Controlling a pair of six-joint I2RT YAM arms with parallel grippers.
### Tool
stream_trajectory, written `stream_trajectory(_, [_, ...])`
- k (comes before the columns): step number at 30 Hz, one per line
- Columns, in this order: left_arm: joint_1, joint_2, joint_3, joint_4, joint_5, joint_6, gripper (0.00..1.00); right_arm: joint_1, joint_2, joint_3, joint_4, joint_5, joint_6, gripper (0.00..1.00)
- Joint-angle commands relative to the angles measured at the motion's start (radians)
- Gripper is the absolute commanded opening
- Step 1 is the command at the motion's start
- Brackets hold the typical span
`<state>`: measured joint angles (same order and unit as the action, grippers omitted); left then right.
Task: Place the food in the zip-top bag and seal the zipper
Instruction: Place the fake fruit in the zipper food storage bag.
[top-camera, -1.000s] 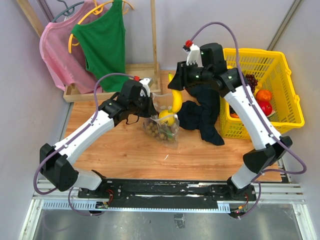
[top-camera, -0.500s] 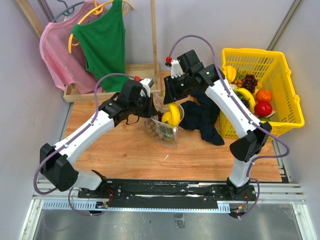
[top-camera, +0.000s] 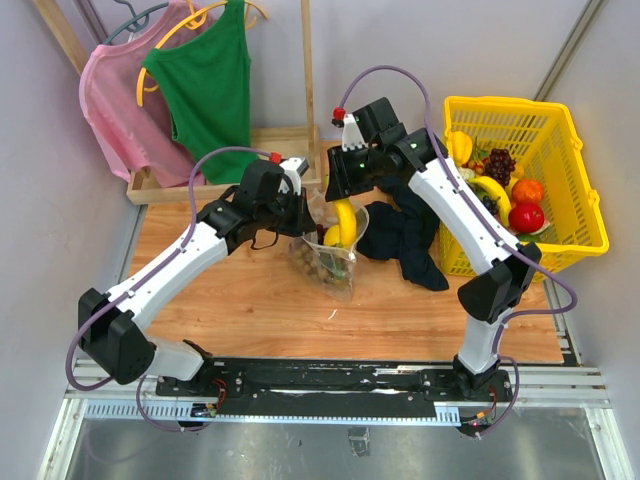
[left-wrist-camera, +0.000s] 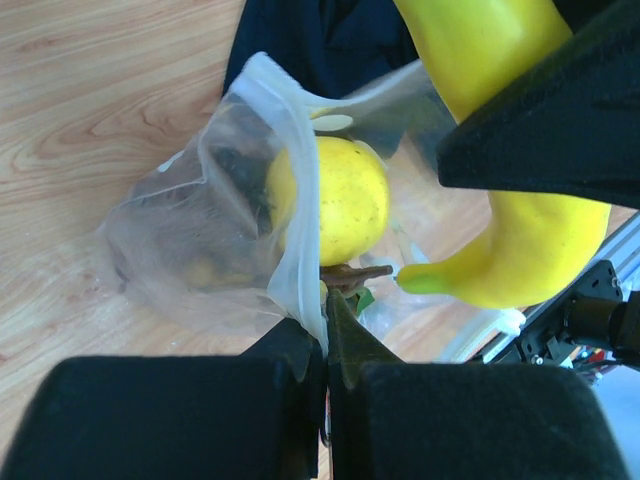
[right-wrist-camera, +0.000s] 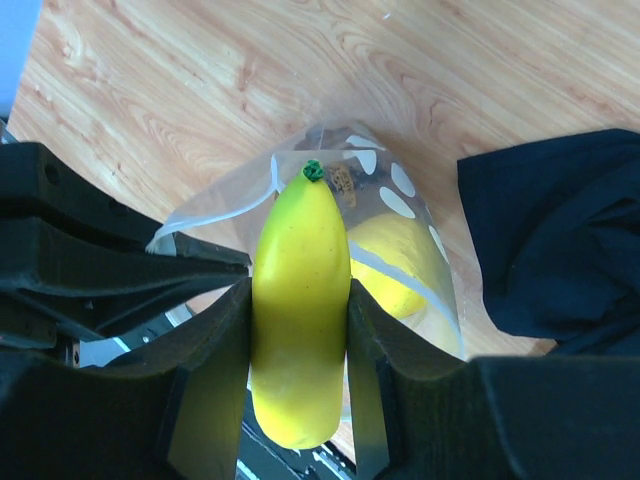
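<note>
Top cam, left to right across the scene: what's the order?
pink top → green tank top → left gripper, pinching the zip-top bag → banana → dark navy cloth → yellow basket

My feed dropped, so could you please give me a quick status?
Left fingers shut on bag rim. Right fingers holding banana, tip at bag mouth. Lemon already inside. Dark cloth beside, not blocking.
</note>
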<state>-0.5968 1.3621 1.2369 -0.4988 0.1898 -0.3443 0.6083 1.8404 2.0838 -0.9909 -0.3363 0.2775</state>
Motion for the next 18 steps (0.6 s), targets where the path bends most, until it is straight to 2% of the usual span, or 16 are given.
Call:
stream_trajectory(1, [0.009, -0.040, 0.000, 0.052, 0.028, 0.010, 0.00, 0.011, -0.007, -0.003, 0.044, 0.012, 0.038, 0.01])
stream_trajectory(10, [0.009, -0.037, 0.001, 0.051, 0.025, 0.006, 0.00, 0.014, 0.027, 0.019, -0.088, -0.014, -0.033, 0.01])
stream_trajectory(18, [0.009, -0.037, 0.001, 0.054, 0.032, 0.009, 0.00, 0.024, 0.009, -0.058, 0.030, -0.003, -0.006, 0.01])
